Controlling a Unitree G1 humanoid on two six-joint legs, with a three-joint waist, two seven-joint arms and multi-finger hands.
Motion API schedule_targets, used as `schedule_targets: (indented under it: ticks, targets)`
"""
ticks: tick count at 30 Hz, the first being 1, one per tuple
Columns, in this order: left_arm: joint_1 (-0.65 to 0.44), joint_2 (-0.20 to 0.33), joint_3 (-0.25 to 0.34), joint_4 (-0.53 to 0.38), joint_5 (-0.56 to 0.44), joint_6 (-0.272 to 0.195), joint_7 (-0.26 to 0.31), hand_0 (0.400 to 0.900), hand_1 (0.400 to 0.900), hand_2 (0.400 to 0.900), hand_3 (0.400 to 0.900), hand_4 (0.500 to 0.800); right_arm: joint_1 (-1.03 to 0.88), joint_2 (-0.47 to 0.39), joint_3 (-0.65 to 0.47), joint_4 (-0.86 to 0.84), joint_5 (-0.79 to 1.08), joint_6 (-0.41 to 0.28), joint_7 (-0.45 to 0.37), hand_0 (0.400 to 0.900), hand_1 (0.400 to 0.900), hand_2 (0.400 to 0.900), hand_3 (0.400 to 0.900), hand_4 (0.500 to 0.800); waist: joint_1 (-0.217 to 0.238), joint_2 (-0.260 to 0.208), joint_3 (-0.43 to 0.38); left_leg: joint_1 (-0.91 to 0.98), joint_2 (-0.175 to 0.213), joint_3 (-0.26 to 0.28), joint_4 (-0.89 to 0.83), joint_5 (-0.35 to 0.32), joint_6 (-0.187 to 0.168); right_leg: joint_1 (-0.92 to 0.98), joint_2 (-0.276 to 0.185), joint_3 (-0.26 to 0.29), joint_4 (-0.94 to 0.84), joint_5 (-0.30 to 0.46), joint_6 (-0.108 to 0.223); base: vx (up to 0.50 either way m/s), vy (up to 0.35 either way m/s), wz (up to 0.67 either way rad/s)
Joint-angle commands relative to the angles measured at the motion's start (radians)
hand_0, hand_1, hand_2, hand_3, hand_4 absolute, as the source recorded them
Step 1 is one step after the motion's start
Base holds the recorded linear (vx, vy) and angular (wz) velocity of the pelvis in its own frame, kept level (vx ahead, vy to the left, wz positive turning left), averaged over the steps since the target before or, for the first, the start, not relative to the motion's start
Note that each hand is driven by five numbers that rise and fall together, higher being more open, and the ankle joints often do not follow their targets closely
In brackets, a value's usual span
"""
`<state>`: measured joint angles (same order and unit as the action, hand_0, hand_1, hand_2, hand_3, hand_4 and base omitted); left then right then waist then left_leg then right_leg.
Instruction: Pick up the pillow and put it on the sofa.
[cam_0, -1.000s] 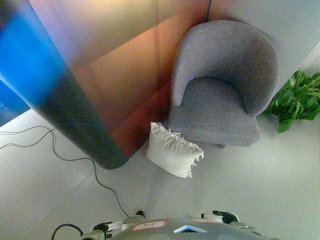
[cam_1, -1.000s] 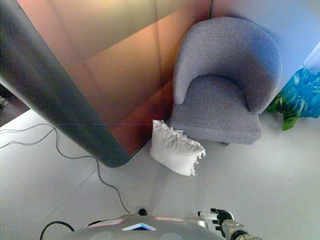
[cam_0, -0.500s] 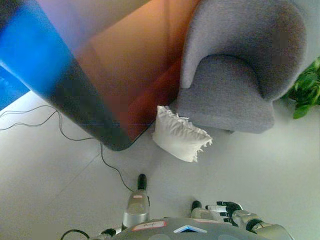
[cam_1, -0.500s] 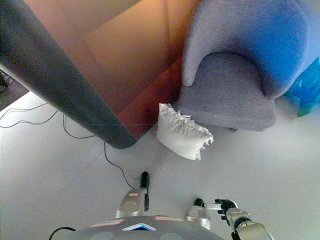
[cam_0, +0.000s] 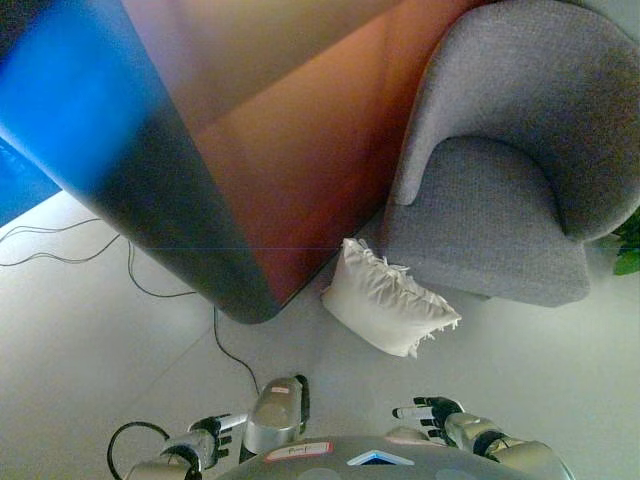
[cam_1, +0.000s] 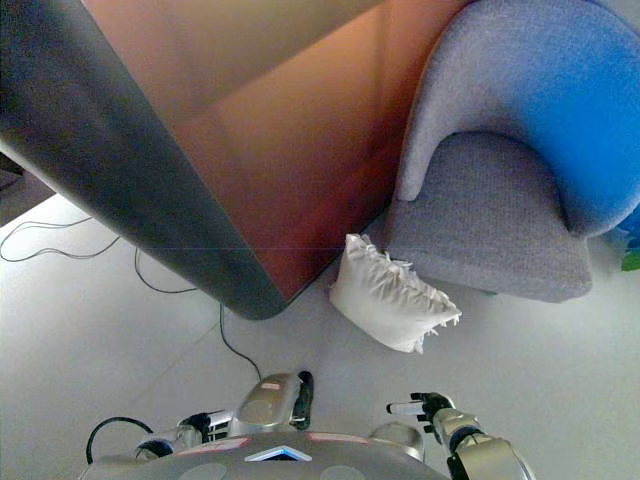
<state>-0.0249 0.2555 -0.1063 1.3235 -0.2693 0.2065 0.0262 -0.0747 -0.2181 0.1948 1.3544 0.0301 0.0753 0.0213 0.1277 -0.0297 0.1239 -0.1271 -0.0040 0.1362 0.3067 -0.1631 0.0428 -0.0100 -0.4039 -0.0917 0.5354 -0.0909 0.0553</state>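
Observation:
A white pillow (cam_0: 385, 305) with a fringed edge lies on the pale floor, leaning against the front left corner of the grey armchair (cam_0: 490, 215). The armchair's seat is bare. My right hand (cam_0: 435, 413) hovers low at the bottom of the view, below and slightly right of the pillow and well apart from it, with its fingers stretched out and holding nothing. My left hand (cam_0: 203, 433) shows small at the bottom left, far from the pillow.
A tall curved wooden partition (cam_0: 250, 130) with a dark rounded end (cam_0: 190, 240) stands left of the armchair, close to the pillow. Thin cables (cam_0: 150, 292) trail over the floor at the left. A green plant (cam_0: 630, 250) peeks in at the right edge.
The whole view has shifted, so the armchair and pillow sit further right and lower. The pillow stays against the armchair. My left hand shows more fully at the bottom left.

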Motion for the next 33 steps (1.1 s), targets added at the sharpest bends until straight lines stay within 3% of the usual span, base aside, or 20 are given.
schedule_targets:
  ticks: [1, 3, 6, 7, 9, 14, 25, 29, 33]
  targets:
    - [0.023, 0.073, -0.019, 0.006, -0.005, 0.045, 0.035, 0.9, 0.9, 0.9, 0.9, 0.8, -0.013, -0.079, 0.015, -0.052, -0.097, -0.002, -0.096, 0.9, 0.9, 0.9, 0.9, 0.8, 0.009, 0.046, 0.025, -0.024, 0.051, -0.02, -0.082, 0.118, 0.006, -0.022, -0.001, -0.034, -0.059, 0.139, 0.014, 0.15, -0.081, -0.22]
    - [0.003, 0.066, -0.033, -0.005, -0.046, 0.051, 0.055, 0.9, 0.9, 0.9, 0.9, 0.8, -0.059, -0.09, 0.039, -0.052, -0.111, -0.008, -0.177, 0.9, 0.9, 0.9, 0.9, 0.8, 0.004, 0.052, 0.057, -0.008, 0.039, -0.022, -0.078, 0.094, -0.004, -0.123, -0.001, -0.077, -0.151, 0.158, 0.016, 0.0, -0.146, -0.32]
    - [-0.032, 0.065, -0.034, -0.019, -0.107, 0.025, 0.057, 0.9, 0.9, 0.9, 0.9, 0.8, -0.17, -0.108, 0.076, -0.076, -0.13, 0.017, -0.314, 0.9, 0.9, 0.9, 0.9, 0.8, 0.001, 0.047, 0.136, -0.038, 0.034, -0.012, -0.001, -0.009, -0.027, -0.289, -0.056, -0.095, -0.221, 0.258, 0.077, -0.18, -0.149, -0.33]
    - [-0.038, 0.065, -0.027, -0.023, -0.125, 0.014, 0.061, 0.9, 0.9, 0.9, 0.9, 0.8, -0.194, -0.116, 0.08, -0.089, -0.153, 0.025, -0.36, 0.9, 0.9, 0.9, 0.9, 0.8, 0.007, 0.045, 0.151, -0.084, 0.05, 0.017, 0.052, -0.011, -0.025, -0.284, -0.077, -0.112, -0.236, 0.245, 0.065, -0.24, -0.181, -0.22]
    - [-0.028, 0.059, -0.032, -0.047, -0.134, 0.022, 0.064, 0.9, 0.9, 0.9, 0.9, 0.8, -0.209, -0.123, 0.092, -0.113, -0.165, 0.056, -0.43, 0.9, 0.9, 0.9, 0.9, 0.8, 0.01, 0.05, 0.157, -0.126, 0.077, 0.019, 0.106, -0.011, -0.033, -0.253, -0.069, -0.114, -0.246, 0.209, 0.058, -0.08, -0.165, -0.03]
    - [-0.027, 0.041, -0.068, -0.072, -0.125, 0.023, 0.055, 0.9, 0.9, 0.9, 0.9, 0.8, -0.266, -0.172, 0.062, -0.141, -0.102, 0.08, -0.57, 0.9, 0.9, 0.9, 0.9, 0.8, 0.026, 0.075, 0.188, -0.183, 0.121, 0.017, 0.132, 0.009, -0.076, -0.242, -0.094, -0.145, -0.269, 0.211, 0.077, -0.02, -0.094, 0.04]
    - [0.003, 0.044, -0.122, -0.107, -0.097, -0.008, 0.022, 0.9, 0.9, 0.9, 0.9, 0.8, -0.439, -0.313, 0.048, -0.141, -0.024, 0.137, -0.625, 0.9, 0.9, 0.9, 0.9, 0.8, 0.044, 0.174, 0.24, -0.238, 0.105, 0.016, 0.183, 0.001, -0.101, -0.279, -0.158, -0.138, -0.216, 0.182, 0.092, 0.0, 0.046, -0.05]
    - [0.016, 0.031, -0.148, -0.126, -0.113, -0.018, 0.016, 0.9, 0.9, 0.9, 0.9, 0.8, -0.501, -0.377, 0.063, -0.141, -0.035, 0.127, -0.568, 0.9, 0.9, 0.9, 0.9, 0.8, 0.044, 0.205, 0.26, -0.273, 0.097, 0.017, 0.21, -0.005, -0.102, -0.309, -0.163, -0.108, -0.193, 0.161, 0.092, 0.02, 0.058, -0.1]
    - [0.014, 0.041, -0.163, -0.145, -0.126, -0.008, 0.011, 0.9, 0.9, 0.9, 0.9, 0.8, -0.587, -0.43, 0.115, -0.149, -0.054, 0.118, -0.439, 0.9, 0.9, 0.9, 0.9, 0.8, 0.049, 0.219, 0.287, -0.317, 0.095, 0.012, 0.229, -0.001, -0.105, -0.362, -0.156, -0.081, -0.158, 0.142, 0.088, 0.0, 0.008, -0.01]
